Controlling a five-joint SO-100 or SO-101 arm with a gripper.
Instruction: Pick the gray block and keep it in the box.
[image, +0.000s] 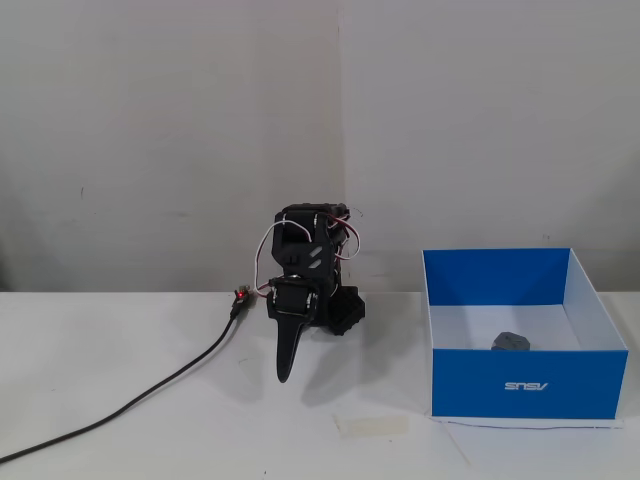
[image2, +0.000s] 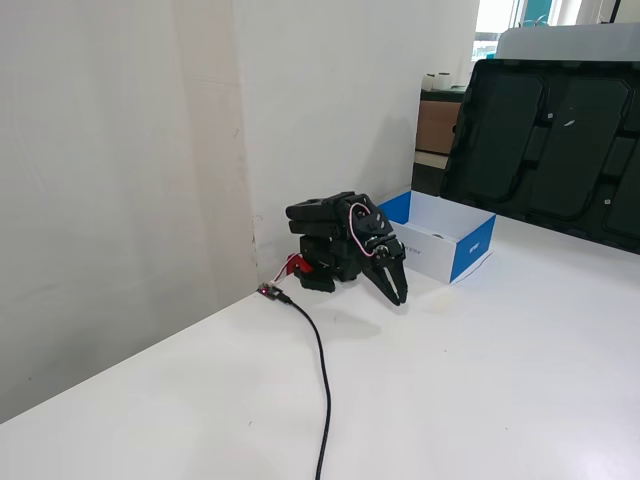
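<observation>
White is the table (image: 120, 440) that carries everything, and we go from it down to the smaller things. On its right side in a fixed view stands the box (image: 525, 385), with blue and white walls both outside and inside, with the logo turned toward that camera; in the other fixed view we see it (image2: 470, 250) just behind the arm. The arm (image: 305, 285) is folded low against the wall, well apart from the box, and a black cable (image: 150, 395) runs from its base across the table. The gripper (image: 283, 377) points down with its tip close to the table, and its two fingers lie together, holding nothing. A pale tape strip (image: 372, 425) lies flat between the arm and the box. The gray block (image: 510, 341) rests on the floor of the box, near the front wall. We judge that the placing is already done and the step in hand is only the rest pose. To do it well, we would keep the arm folded, let the fingers remain together, and make no sweep toward the box wall, so the block is not disturbed.
</observation>
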